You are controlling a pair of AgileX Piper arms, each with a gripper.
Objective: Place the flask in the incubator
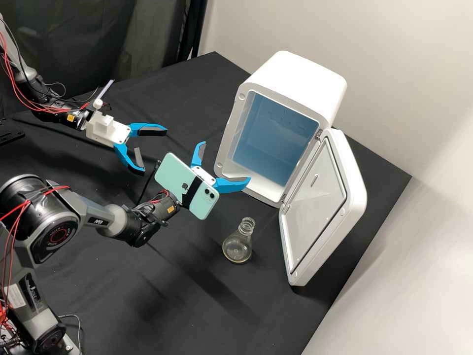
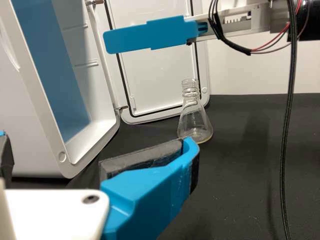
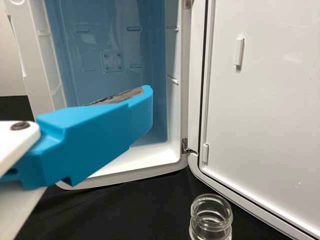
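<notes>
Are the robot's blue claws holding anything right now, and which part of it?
Nothing is held. Both arms' jaws are open and empty. The flask stands by itself on the bench.

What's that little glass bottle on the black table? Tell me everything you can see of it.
A small clear glass conical flask: wide round base, sloping sides, narrow ridged neck, no cap. It looks empty, faintly yellowish at the bottom. It stands upright on the black bench, beside the open door of the white incubator. Only the bench touches it.
</notes>
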